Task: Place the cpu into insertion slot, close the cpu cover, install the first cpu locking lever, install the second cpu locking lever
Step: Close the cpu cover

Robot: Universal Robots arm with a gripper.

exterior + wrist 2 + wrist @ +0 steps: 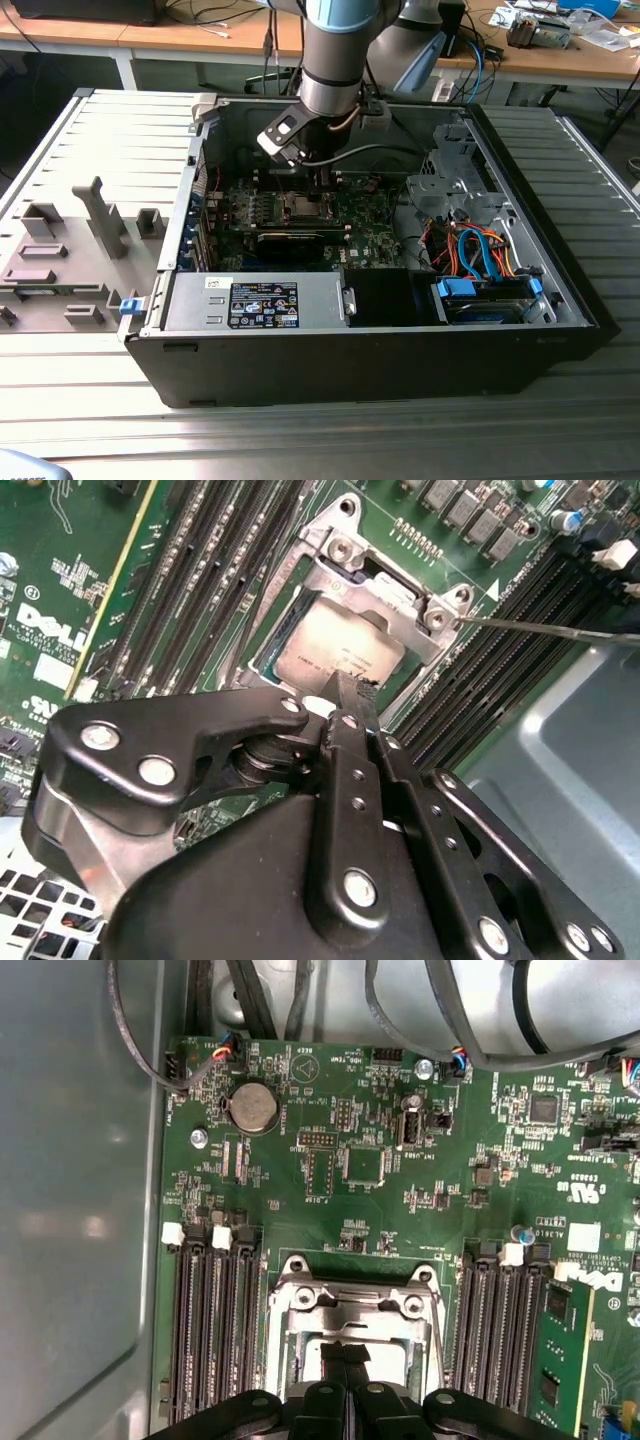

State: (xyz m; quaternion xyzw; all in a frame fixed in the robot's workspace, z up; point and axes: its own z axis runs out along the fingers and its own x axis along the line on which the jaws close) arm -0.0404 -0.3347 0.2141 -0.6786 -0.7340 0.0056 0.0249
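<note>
The cpu point(340, 650) lies mid-frame under the seemingly closed cpu cover point(398, 592). The gripper point(351, 688) hovers above, fingers together. Likely the lever step: the locking lever point(560, 630) needs steady downward pressure.

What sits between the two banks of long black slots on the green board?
In the first wrist view, the cpu cover with the cpu in its window, the gripper over it.

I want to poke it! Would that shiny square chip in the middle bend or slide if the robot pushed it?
Probably no bending: the cpu has a flat metal top that looks stiff. It likely wouldn't slide, because the silvery cpu cover frames it. Being small and flat, it's probably light.
</note>
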